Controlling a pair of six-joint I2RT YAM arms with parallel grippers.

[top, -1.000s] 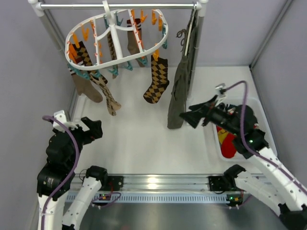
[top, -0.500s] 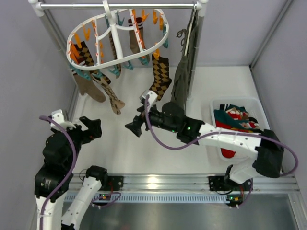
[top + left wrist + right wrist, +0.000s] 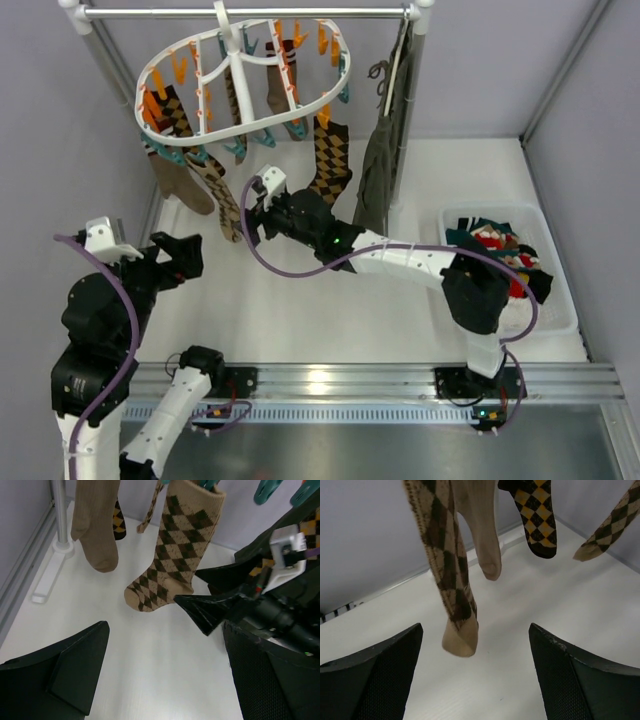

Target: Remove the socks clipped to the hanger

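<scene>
Left end effector (image 3: 165, 630): high above the near left of the tabletop (image 3: 330, 300); jaws spread wide, nothing between them.
Bin (image 3: 565, 305): white, at the near right of the tabletop; holds red and teal clothes (image 3: 495, 245).
Right end effector (image 3: 475, 630): the arm reaches across to the left half of the tabletop. Jaws are wide open and hold nothing. They face the tan argyle sock from just beside it, with no contact visible.
Tan argyle sock (image 3: 452, 580): long, with a tan and dark brown diamond pattern. It hangs from the front left of the hanger, toe well above the tabletop and in line with the gap of the right end effector.
Plain tan sock (image 3: 95, 530): hangs left of the tan argyle sock, close to the left upright of the rail.
Orange-and-black argyle sock (image 3: 535, 515): hangs behind the two socks above, higher off the tabletop.
Brown-and-orange argyle sock (image 3: 330, 165): hangs from the front right of the hanger, beside the olive-grey garment (image 3: 378, 170).
Further socks: two hang inside the frame near its middle; details too small to tell.
Hanger (image 3: 262, 125): white oval frame with crossbars, tilted, its hook over the rail (image 3: 300, 13) at the far edge.
Clips (image 3: 297, 130): orange and teal, dangling around the frame; several grip sock cuffs.
</scene>
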